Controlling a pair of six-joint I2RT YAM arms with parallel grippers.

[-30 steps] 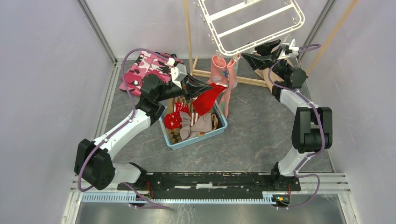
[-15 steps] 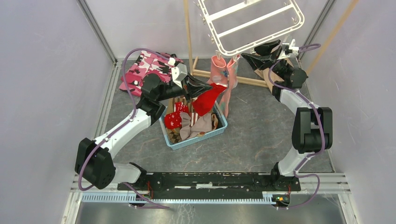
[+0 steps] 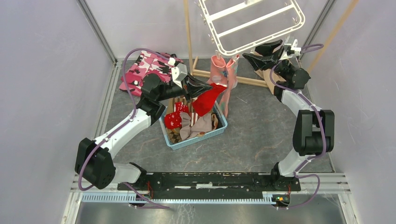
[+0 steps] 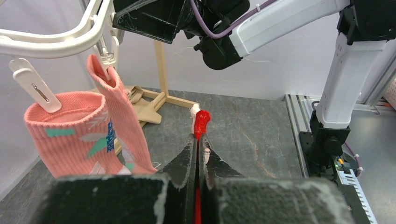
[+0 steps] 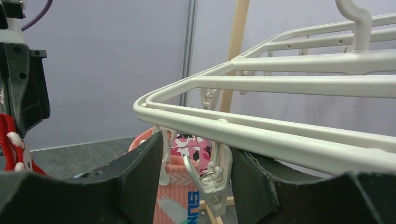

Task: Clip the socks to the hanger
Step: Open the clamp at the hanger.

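since the earlier frame the right arm has edged up toward the frame's near rim; the left arm has barely shifted. the left gripper (image 4: 198,140) is pinched tight on a red sock (image 4: 201,122), with a short red and white tip poking past its fingertips and the rest drooping over the basket (image 3: 219,128). the right gripper (image 5: 196,163) stands part open, its fingers either side of a dangling peg (image 5: 212,179) under the hanger (image 5: 303,86), not clearly squeezing it. two pink socks (image 4: 70,130) hang clipped just beside that peg. the red sock looks light, soft and floppy, so it will likely sag. the short tip past the fingertips seems the best bit to feed into the peg.
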